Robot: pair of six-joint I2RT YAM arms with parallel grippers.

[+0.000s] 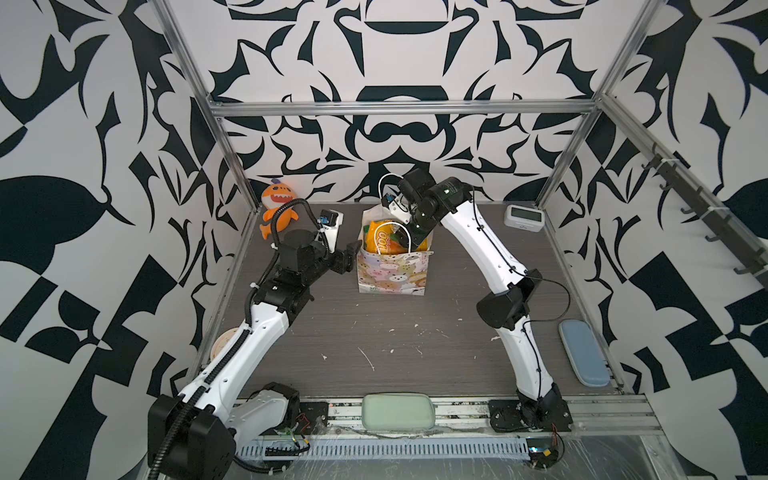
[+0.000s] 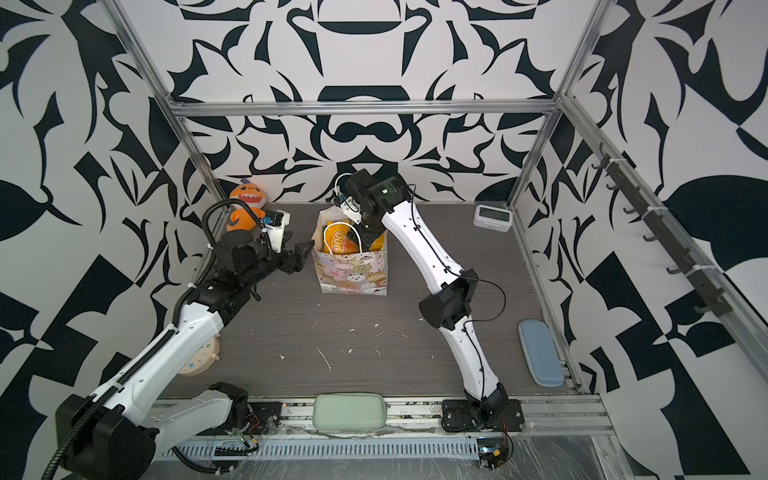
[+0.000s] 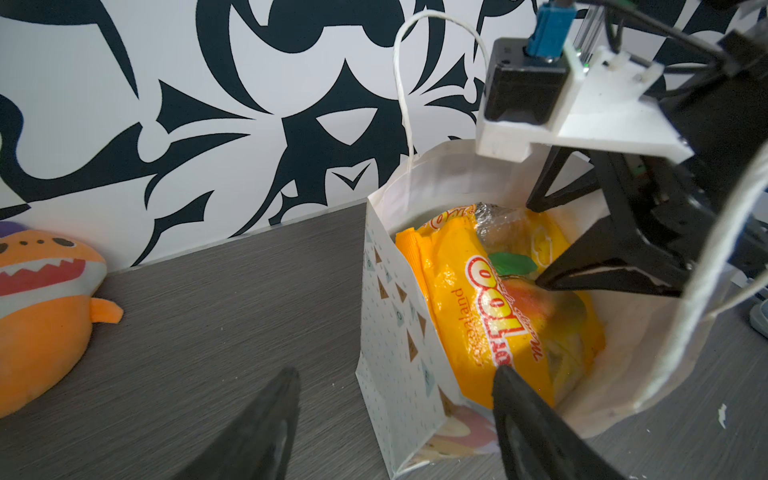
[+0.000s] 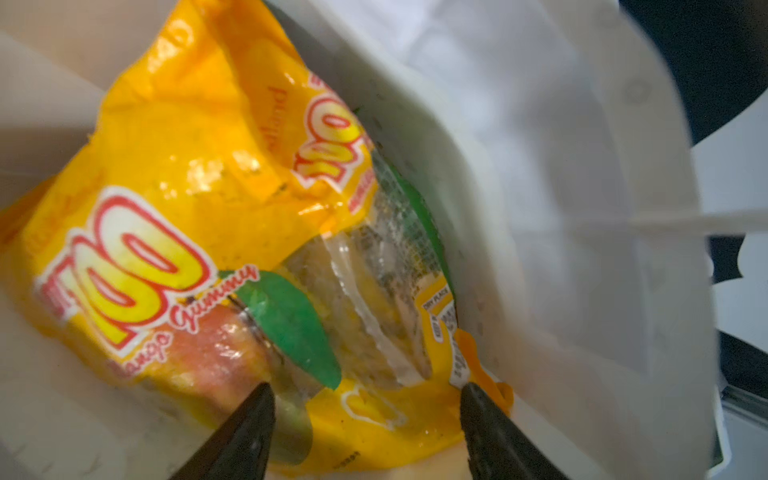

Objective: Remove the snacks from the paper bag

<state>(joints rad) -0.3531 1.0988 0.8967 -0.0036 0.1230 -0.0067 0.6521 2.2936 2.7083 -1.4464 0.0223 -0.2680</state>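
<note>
The paper bag (image 1: pixel 392 274) (image 2: pixel 353 274) stands upright at the back middle of the table, its mouth open. Inside it lie the snacks (image 1: pixel 380 239) (image 2: pixel 338 243): a glossy yellow mango-gummy packet (image 3: pixel 478 299) (image 4: pixel 187 166) on top, with at least one more yellow packet under it. My right gripper (image 1: pixel 409 239) (image 4: pixel 365 388) reaches down into the bag, open, its fingertips spread over the packet's end. My left gripper (image 1: pixel 353 247) (image 3: pixel 397 374) is open beside the bag's left upper edge (image 3: pixel 395 324). One finger is outside the bag and the other is in front of its mouth.
An orange plush shark (image 1: pixel 278 208) (image 3: pixel 37 316) sits at the back left. A small white clock (image 1: pixel 521 216) is at the back right, a blue case (image 1: pixel 584 357) lies along the right edge, a green pouch (image 1: pixel 398 411) at the front rail, and a round clock (image 2: pixel 199 357) under the left arm.
</note>
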